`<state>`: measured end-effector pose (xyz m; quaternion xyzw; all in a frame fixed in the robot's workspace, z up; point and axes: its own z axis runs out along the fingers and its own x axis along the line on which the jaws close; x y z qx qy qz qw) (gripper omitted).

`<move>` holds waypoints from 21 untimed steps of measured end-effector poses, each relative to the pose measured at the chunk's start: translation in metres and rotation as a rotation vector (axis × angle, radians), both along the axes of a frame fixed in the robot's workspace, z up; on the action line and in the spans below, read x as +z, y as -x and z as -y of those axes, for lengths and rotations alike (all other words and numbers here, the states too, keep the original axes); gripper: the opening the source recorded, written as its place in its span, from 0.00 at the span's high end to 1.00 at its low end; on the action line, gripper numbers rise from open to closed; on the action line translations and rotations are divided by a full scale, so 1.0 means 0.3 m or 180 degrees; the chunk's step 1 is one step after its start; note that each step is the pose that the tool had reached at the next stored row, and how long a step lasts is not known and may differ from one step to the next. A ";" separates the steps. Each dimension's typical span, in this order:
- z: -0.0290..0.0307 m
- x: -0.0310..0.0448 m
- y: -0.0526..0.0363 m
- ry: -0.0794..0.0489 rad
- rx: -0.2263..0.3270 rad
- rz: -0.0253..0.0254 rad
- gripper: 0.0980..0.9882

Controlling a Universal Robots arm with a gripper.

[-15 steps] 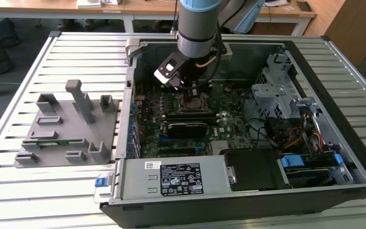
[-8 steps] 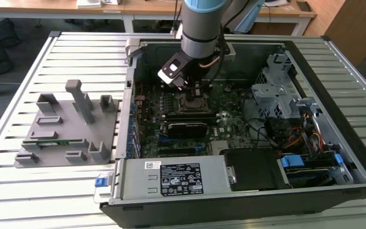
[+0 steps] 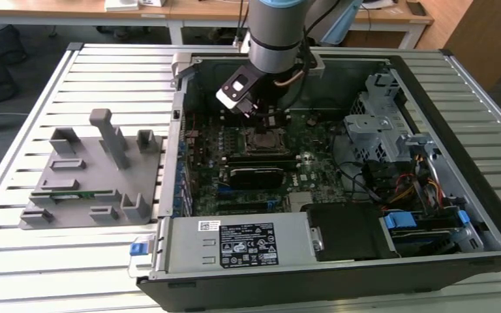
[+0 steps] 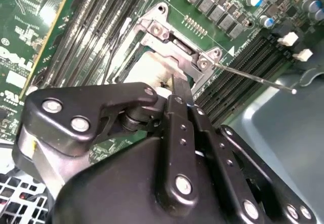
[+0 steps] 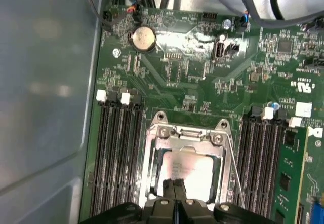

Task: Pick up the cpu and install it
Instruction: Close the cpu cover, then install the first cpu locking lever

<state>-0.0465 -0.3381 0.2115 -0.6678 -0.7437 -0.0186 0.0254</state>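
The black gripper (image 5: 174, 184) is clenched, its two fingers pressed together with nothing visible between them. Its tips are at one edge of the small, flat, square, silvery-grey cpu (image 5: 191, 169); whether they touch it I cannot tell. The cpu lies flat inside the square metal socket frame (image 5: 152, 148) on the green motherboard (image 5: 172, 77), between black memory slots (image 5: 119, 153). In the exterior view, the grey robot arm (image 3: 276, 32) reaches from the upper middle of the frame into the open black computer case (image 3: 320, 287) on the slatted metal desk (image 3: 59, 274).

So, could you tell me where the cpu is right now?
In the first wrist view the cpu lies in the metal socket frame, between the two banks of memory slots, right at the gripper.
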 end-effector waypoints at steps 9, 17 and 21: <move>0.000 -0.001 -0.035 0.0001 0.0000 0.0000 0.98; 0.000 0.004 -0.047 0.0001 -0.0001 0.0000 0.98; 0.000 0.020 -0.047 0.0000 0.0000 0.0000 0.98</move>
